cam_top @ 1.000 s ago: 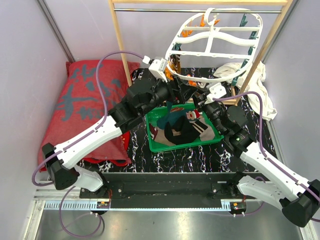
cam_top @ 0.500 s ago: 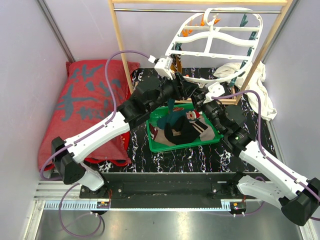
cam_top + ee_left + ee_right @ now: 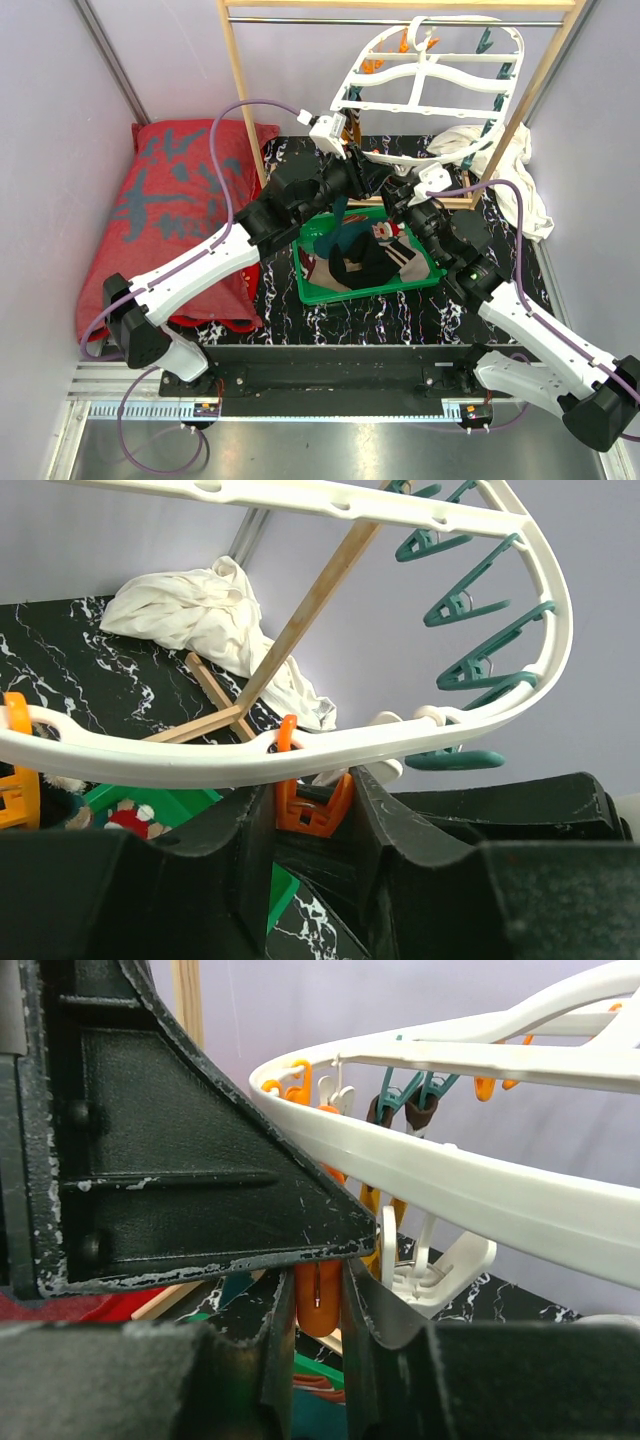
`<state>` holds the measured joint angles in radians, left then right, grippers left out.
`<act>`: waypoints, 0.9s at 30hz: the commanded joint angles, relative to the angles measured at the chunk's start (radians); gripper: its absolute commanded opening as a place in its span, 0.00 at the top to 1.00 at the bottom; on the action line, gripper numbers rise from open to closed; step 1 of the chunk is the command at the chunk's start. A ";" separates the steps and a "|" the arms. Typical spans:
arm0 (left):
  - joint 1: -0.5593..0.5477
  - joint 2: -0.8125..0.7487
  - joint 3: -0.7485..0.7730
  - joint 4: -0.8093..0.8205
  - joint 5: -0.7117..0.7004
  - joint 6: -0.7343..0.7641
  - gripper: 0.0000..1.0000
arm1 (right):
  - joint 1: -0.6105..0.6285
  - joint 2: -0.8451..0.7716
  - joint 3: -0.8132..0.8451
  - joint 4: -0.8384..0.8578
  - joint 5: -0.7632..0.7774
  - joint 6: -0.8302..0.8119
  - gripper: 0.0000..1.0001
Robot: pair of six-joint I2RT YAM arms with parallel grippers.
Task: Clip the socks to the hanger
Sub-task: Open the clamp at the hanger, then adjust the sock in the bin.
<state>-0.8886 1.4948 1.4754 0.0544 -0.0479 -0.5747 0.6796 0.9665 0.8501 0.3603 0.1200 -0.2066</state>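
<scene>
Hanger (image 3: 440, 104): hangs by its hook from the rod (image 3: 300, 20) of the wooden rack (image 3: 241, 90), over the far edge of the counter (image 3: 400, 312). Tilts, lower rim toward the middle of the counter. Carries orange pegs and teal pegs (image 3: 460, 600) along the rim.

Left pincer (image 3: 311, 788): extends from the near left corner up to that lower rim. Pinches an orange peg (image 3: 312, 815) dangling under the rim, with a finger (image 3: 235, 850) pressed against each side of it.

Right pincer (image 3: 318, 1282): extends from the near right corner, tip just beside the left one. Sits pressed together on an orange peg below the rim, with no gap left at either side. Same peg or a neighbour: cannot tell.

Teal sock (image 3: 342, 212): hangs straight down beneath the two pincers, lower end inside the tray (image 3: 330, 294). Top end hidden behind the left arm, so cannot tell what holds it.

Socks (image 3: 365, 255): lie heaped in the green tray at the middle of the counter, dark ones uppermost, with a striped cuff toward the tray's right side.

Cloth (image 3: 505, 165): white, lies crumpled at the far right corner, against the rack's right post.

Cushion (image 3: 170, 200): red with grey marks, lies along the left edge, from the far left corner toward the near edge.
</scene>
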 commanded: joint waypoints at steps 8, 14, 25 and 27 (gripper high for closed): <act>0.005 -0.002 0.062 0.027 -0.055 0.088 1.00 | 0.008 -0.101 -0.045 -0.159 0.067 0.145 0.42; 0.004 -0.002 0.071 -0.014 -0.082 0.119 1.00 | 0.008 -0.169 -0.079 -0.302 0.133 0.286 0.23; -0.042 0.041 0.111 -0.093 -0.170 0.176 1.00 | 0.006 -0.264 -0.163 -0.638 0.196 0.639 0.16; -0.049 0.048 0.118 -0.103 -0.178 0.182 1.00 | 0.008 -0.256 -0.174 -0.661 0.181 0.671 0.16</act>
<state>-0.9249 1.5257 1.5406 -0.0402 -0.1810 -0.4316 0.6811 0.7074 0.6987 -0.1833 0.2802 0.3149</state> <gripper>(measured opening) 0.306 0.837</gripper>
